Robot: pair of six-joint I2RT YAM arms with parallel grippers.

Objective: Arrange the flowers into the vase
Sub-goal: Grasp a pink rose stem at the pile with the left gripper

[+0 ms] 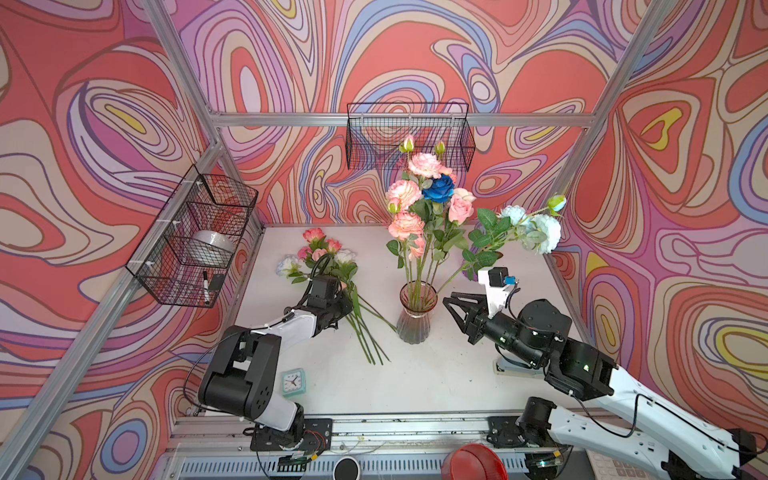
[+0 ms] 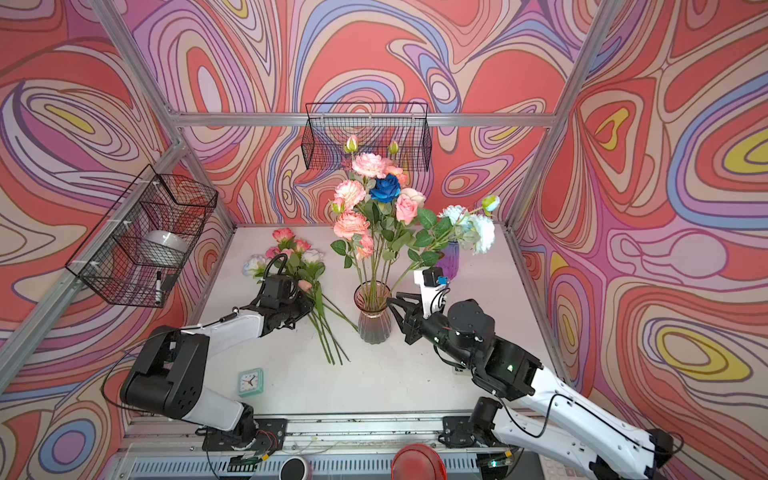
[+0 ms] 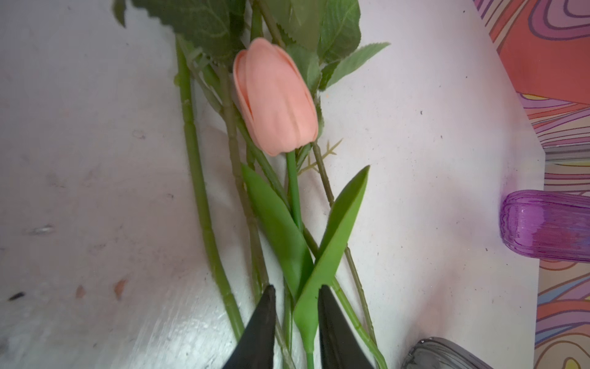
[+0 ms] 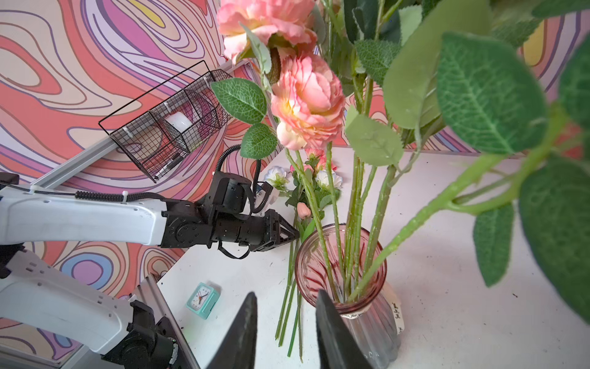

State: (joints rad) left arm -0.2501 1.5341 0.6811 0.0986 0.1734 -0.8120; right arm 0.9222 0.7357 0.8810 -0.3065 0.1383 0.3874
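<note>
Stems are lying in a loose bundle [image 1: 332, 249] on the bench [image 1: 415, 386], blooms toward the far left and cut ends fanning toward the front. They end just beside the pink glass vase [image 1: 415, 320], which is already holding most of the flowers [image 1: 419, 199] upright.

The left end effector [image 3: 297, 287] is sitting right on that bundle. In its wrist view a peach tulip [image 3: 274, 96] is stretching straight away from it, with its stem and one broad leaf passing between the jaws. Those jaws are standing narrowly apart, and I cannot tell whether they are pinching the leaf yet.

The right end effector [image 4: 285, 297] is hovering beside the vase rim, jaws a little apart with nothing between them.

To my eye the left arm is the nearer one for the tulip, and the lift is going to need that stem's cut end swung rightward over the vase mouth.
</note>
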